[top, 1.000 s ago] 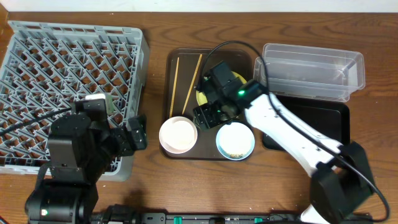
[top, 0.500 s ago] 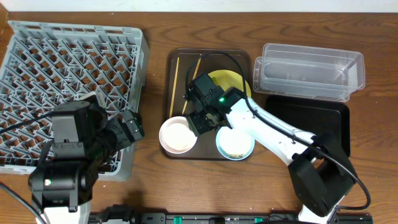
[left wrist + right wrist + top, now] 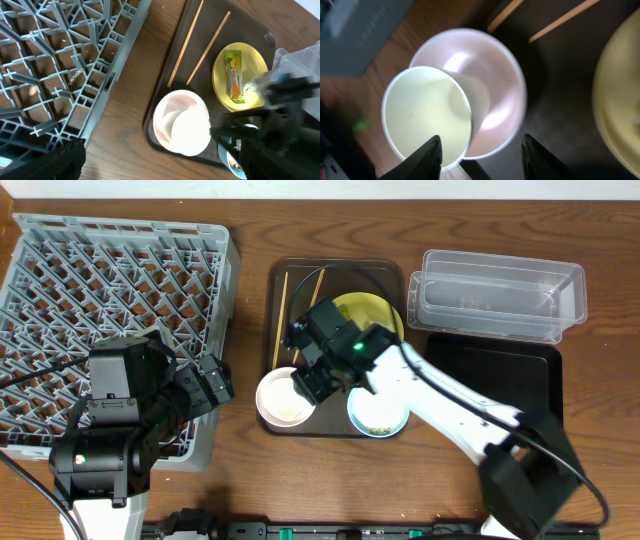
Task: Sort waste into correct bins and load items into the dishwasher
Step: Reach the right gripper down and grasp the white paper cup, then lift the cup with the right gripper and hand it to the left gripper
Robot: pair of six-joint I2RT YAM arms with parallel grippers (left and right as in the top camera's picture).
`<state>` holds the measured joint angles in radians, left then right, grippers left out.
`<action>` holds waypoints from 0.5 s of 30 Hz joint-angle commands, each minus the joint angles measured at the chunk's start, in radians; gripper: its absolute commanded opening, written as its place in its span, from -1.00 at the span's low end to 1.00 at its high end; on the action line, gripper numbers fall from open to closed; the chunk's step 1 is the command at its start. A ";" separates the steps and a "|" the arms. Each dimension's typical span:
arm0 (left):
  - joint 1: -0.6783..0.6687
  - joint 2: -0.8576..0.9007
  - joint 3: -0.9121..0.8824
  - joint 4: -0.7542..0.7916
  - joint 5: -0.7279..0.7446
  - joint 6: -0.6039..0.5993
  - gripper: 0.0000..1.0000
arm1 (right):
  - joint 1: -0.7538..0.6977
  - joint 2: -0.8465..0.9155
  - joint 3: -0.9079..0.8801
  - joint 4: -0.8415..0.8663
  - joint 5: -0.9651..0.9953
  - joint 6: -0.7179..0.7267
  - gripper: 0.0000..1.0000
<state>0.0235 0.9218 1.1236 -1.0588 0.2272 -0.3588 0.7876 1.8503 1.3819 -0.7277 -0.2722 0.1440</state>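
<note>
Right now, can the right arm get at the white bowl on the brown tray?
Probably yes. The right claw hangs open above the white bowl, with a white cup between them. The cup inside the bowl may crowd the grasp.

Dark brown wood-grain table (image 3: 250, 220) fills nearly the whole overhead view, with bare wood showing a little to the left of the right gripper (image 3: 318, 380), well off to its right, and in a band along the near edge below it. Far beyond the gripper, past the table's back edge, runs a narrow pale strip (image 3: 400, 186); wall or floor, cannot tell. Light is soft and even, with weak shadows and a mild sheen on the wood
</note>
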 commanded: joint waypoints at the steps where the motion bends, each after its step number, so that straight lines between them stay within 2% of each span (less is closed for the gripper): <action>1: 0.005 -0.002 0.018 -0.007 0.005 0.017 0.96 | 0.018 0.071 0.010 -0.005 -0.017 0.003 -0.45; 8: 0.005 0.001 0.018 0.008 0.022 0.018 0.96 | -0.005 0.039 0.031 0.002 -0.023 0.028 -0.88; 10: 0.005 0.008 0.018 0.037 0.112 0.031 0.96 | -0.029 0.000 0.042 0.003 -0.049 0.027 -0.98; 15: 0.009 0.057 0.018 0.155 0.393 0.077 0.93 | -0.138 -0.120 0.063 0.003 -0.107 0.026 -0.98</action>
<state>0.0246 0.9489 1.1240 -0.9333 0.4236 -0.3199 0.7189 1.8317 1.3987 -0.7288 -0.3264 0.1646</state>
